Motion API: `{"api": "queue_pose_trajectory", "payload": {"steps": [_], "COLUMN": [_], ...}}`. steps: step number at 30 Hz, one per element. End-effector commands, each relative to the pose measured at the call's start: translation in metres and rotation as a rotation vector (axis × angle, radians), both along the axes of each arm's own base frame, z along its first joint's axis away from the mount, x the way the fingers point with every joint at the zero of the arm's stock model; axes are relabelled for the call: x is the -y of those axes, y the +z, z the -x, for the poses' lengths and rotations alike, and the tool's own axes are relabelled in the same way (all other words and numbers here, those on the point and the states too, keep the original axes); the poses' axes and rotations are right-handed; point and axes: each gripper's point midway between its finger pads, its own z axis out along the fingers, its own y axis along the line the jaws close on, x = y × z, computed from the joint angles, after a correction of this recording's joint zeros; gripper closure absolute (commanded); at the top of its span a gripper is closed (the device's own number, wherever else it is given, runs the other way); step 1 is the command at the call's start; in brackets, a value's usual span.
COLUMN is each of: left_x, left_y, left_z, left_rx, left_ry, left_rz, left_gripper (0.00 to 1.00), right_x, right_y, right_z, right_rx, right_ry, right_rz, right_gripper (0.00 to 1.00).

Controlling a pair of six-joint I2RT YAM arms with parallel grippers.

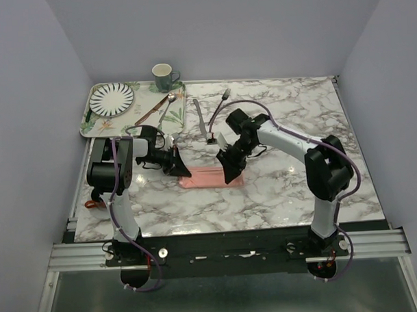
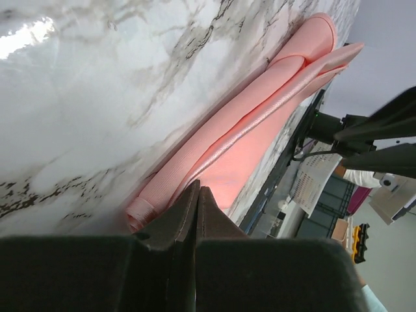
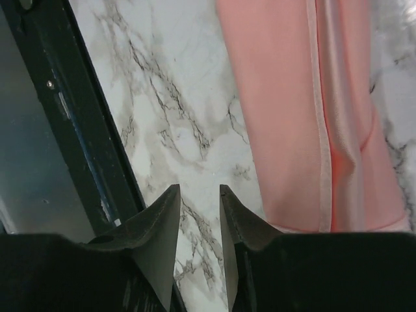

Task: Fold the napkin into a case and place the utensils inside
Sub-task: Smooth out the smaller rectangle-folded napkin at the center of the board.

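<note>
- The left gripper (image 2: 197,190) has its jaws together at the bottom centre of its wrist view. No cloth shows between them, and I cannot tell whether a thin layer is pinched.
- The tips sit at the near end of the napkin (image 2: 260,123). It is folded into a narrow pink strip that runs away from them toward the upper right of the frame.
- The right gripper (image 3: 199,190) has its jaws apart, with only bare marble in the gap and nothing held.
- In the right wrist view the cloth runs top to bottom down the right side of the frame. It lies just beside the jaws, parallel to them and not between them.
- From above, the strip lies left to right at the centre of the frame, with one gripper at each end.
- The fork (image 1: 220,106) and knife (image 1: 201,120) lie apart from the strip, toward the top of the frame. Both point roughly up and down the picture, across the strip's long axis.
- The fork looks nearer the right arm, which is probably the arm to fetch it.
- The table (image 1: 289,98) is glossy marble, so I would expect flat metal on it to be hard to get under.
- A tray (image 1: 85,122) with a plate (image 1: 111,98) sits at the upper left, beside a cup (image 1: 164,77), the plate and cup clear of the arms.
</note>
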Motion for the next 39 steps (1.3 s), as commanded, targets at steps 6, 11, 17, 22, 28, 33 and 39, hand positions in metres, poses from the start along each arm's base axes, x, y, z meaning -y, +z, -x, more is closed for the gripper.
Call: {"api": "queue_pose_trajectory", "payload": {"steps": [6, 11, 17, 22, 28, 33, 39], "left_x": [-0.019, -0.02, -0.014, 0.006, 0.041, 0.069, 0.067], "left_y": [-0.037, -0.039, -0.027, 0.042, 0.081, 0.059, 0.01], "left_z": [0.0, 0.001, -0.003, -0.001, 0.029, 0.052, 0.046], "left_rx": [0.005, 0.002, 0.039, 0.271, 0.305, 0.229, 0.072], "left_ry": [-0.028, -0.032, -0.049, -0.153, -0.279, -0.36, -0.303], "left_rz": [-0.16, -0.162, -0.103, 0.086, 0.194, 0.2, 0.116], "left_gripper": [0.93, 0.93, 0.87, 0.73, 0.72, 0.72, 0.72], "right_x": [0.011, 0.022, 0.031, 0.034, 0.032, 0.034, 0.038], "right_y": [-0.038, -0.066, -0.09, -0.092, -0.088, -0.088, -0.091], "right_z": [-0.036, -0.042, -0.04, -0.046, -0.051, -0.054, -0.053], "right_rx": [-0.295, -0.402, -0.42, -0.389, -0.369, -0.354, -0.332], "right_ry": [-0.25, -0.32, -0.337, -0.343, -0.341, -0.347, -0.339], "right_rz": [-0.024, 0.009, 0.087, 0.108, 0.1, 0.113, 0.129], "right_gripper": [0.65, 0.65, 0.66, 0.66, 0.67, 0.67, 0.67]}}
